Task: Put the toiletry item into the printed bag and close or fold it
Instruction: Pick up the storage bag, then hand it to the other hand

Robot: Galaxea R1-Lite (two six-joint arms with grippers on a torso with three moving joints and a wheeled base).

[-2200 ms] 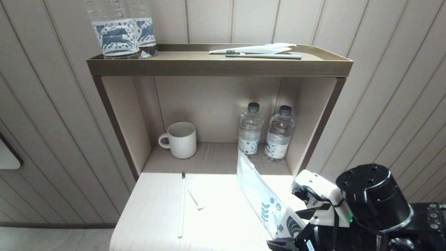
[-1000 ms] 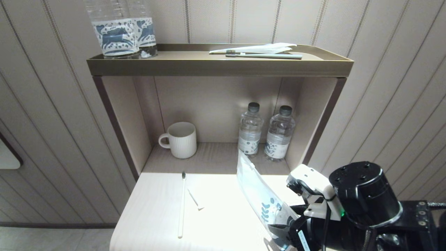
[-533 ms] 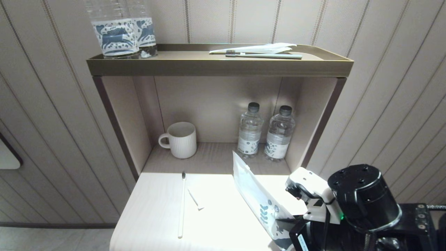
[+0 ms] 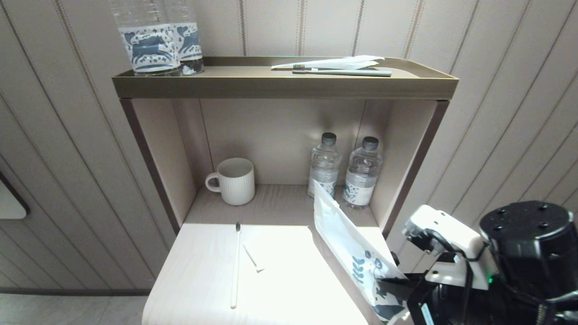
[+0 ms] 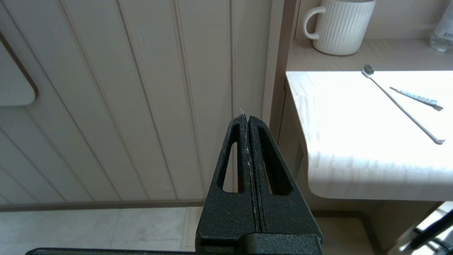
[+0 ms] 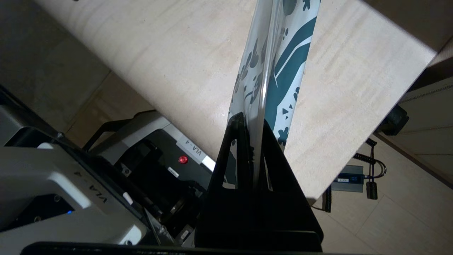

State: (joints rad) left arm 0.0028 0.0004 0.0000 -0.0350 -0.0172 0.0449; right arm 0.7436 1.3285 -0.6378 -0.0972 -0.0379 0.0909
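The white toothbrush (image 4: 235, 266) lies lengthwise on the pale counter, bristles toward the shelf; it also shows in the left wrist view (image 5: 400, 104). The printed bag (image 4: 356, 257) is lifted off the counter at its right side and slants up toward the bottles. My right gripper (image 4: 392, 289) is shut on its lower end. In the right wrist view the black fingers pinch the bag's (image 6: 279, 60) edge at the gripper (image 6: 253, 120). My left gripper (image 5: 246, 118) is shut on nothing and hangs off the counter's left side, facing the wall panels.
A short white sliver (image 4: 253, 258) lies beside the toothbrush. A ribbed mug (image 4: 235, 180) and two small water bottles (image 4: 324, 168) stand in the niche behind. On the top tray (image 4: 284, 88) sit a grey-green toothbrush (image 4: 341, 72), a white wrapper (image 4: 334, 62) and two large bottles (image 4: 153, 36).
My right arm has risen a little and taken the bag with it. The bag's upper end now sits higher, in front of the bottles. The toothbrush has not moved.
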